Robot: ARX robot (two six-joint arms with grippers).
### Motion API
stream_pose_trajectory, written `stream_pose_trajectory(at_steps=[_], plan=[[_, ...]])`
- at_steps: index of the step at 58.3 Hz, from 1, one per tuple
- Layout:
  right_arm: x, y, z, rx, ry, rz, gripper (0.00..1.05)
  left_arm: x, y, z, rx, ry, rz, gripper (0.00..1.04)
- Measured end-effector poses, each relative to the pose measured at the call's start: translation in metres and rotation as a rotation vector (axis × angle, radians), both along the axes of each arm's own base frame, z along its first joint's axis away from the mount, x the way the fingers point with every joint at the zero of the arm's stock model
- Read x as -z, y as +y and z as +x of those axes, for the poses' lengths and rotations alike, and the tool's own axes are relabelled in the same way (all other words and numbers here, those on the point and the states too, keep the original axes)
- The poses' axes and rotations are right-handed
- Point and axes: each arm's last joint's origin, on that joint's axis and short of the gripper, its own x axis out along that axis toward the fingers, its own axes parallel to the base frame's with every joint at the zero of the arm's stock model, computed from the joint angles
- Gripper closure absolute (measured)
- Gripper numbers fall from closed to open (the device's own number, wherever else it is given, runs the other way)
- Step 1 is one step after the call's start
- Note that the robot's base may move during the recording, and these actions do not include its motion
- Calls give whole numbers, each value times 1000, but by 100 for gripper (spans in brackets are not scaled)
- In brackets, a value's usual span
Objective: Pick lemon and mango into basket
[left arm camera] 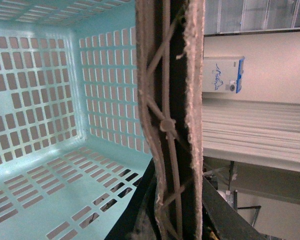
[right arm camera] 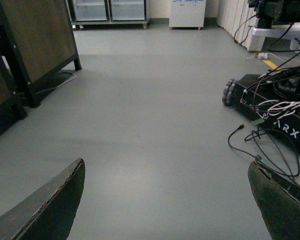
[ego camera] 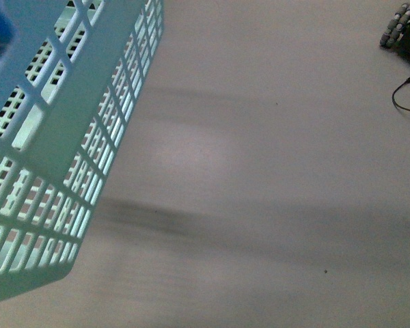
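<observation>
Aqua basket [ego camera: 61, 137] aloft, handle [left arm camera: 170, 75] inside left tool [left arm camera: 177, 177]

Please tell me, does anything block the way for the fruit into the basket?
Nothing visible does. The basket is empty inside; only its own handle, held in the left pincer, crosses the left wrist view. The lemon and mango show in no view, so their whole path cannot be judged.
</observation>
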Motion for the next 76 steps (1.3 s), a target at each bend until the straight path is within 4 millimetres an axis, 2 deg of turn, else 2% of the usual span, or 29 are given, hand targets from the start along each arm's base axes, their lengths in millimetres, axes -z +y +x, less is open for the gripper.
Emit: stream_pose_trajectory(at_steps=[76], plan=[[0, 0, 0, 0, 0, 0, 9, 1, 0, 0, -2, 5, 3, 97]])
